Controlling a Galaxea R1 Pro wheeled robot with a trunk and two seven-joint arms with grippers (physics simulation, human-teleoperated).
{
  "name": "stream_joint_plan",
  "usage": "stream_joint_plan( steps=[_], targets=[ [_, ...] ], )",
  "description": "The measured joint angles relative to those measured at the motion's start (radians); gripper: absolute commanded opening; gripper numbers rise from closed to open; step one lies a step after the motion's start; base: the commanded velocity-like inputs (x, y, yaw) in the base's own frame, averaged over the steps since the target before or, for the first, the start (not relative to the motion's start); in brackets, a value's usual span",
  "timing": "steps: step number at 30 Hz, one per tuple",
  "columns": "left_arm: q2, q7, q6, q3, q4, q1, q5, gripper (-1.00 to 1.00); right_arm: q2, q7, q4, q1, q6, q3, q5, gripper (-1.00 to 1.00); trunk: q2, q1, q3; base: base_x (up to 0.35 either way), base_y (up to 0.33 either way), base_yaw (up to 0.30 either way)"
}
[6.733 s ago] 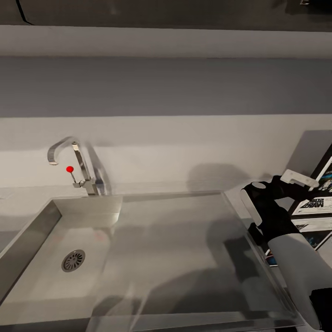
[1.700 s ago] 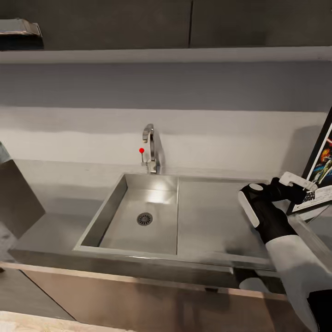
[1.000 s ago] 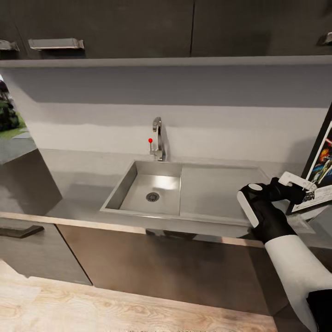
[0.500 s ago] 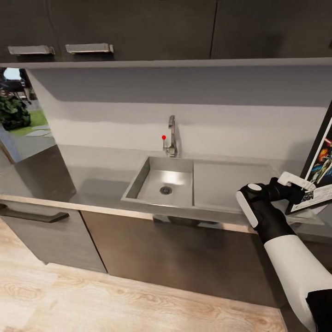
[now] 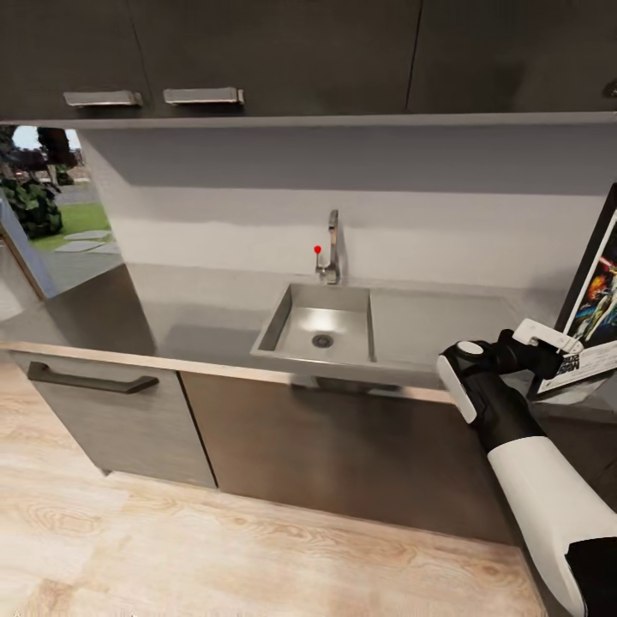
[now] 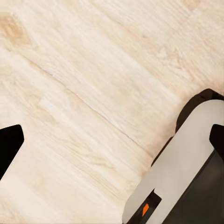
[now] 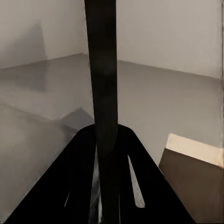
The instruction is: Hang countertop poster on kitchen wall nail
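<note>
— What are you seeing, starting from the sink (image 5: pixel 321 330)?

— Well left of the sink a window is showing green outside, and a dark cabinet front with a long handle (image 5: pixel 83 379) is sitting below the kitchen countertop (image 5: pixel 184 319). The sink itself is lying inset in that worktop, with the tap (image 5: pixel 331 247) standing at its back edge, a red knob beside it. Dark wall cupboards are hanging above the sink.

— And right of the sink?

— The right gripper (image 5: pixel 548 353) is hanging there above the worktop, clamped on the left edge of the poster (image 5: pixel 596 304), near its lower corner. The poster is standing nearly upright, off the counter, its top running out of view. In the right wrist view its black frame (image 7: pixel 103 93) is passing straight between the two fingers.

— The other gripper?

— The left gripper (image 6: pixel 112 144) is pointing down at the pale wooden floor (image 6: pixel 79 84), and its dark fingertips (image 6: pixel 8 144) are sitting wide apart, with nothing between them
</note>
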Motion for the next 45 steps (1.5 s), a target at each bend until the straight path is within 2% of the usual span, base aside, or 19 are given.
stream_joint_plan(
  steps=[6, 7, 15, 30, 45],
  targets=[
    [0.001, 0.0, -0.001, 0.0, 0.0, 0.0, 0.0, 1.0, 0.002, 0.0, -0.001, 0.0, 0.0, 0.0, 0.0, -1.0, 0.0, 0.0, 0.0, -0.296, 0.145, 0.0],
    [0.001, 0.0, -0.001, 0.0, 0.0, 0.0, 0.0, 1.0, 0.002, 0.0, -0.001, 0.0, 0.0, -0.001, -0.013, -1.0, 0.0, 0.0, 0.0, -0.3, 0.14, 0.0],
    [0.001, 0.0, 0.0, -0.001, 0.0, 0.0, 0.0, 1.0, 0.003, -0.001, -0.001, 0.0, 0.0, 0.001, -0.005, -1.0, 0.0, 0.0, 0.0, -0.272, 0.115, 0.04],
    [0.001, 0.0, 0.0, -0.002, 0.0, 0.0, 0.0, 1.0, 0.005, -0.001, 0.0, 0.0, 0.0, 0.001, -0.003, -1.0, 0.0, 0.0, 0.0, -0.15, 0.112, 0.266],
    [0.001, 0.0, 0.0, -0.002, 0.0, 0.0, 0.0, 1.0, 0.029, -0.001, -0.001, 0.0, 0.0, 0.002, 0.015, -1.0, 0.0, 0.0, 0.0, -0.23, 0.174, 0.288]
  ],
)
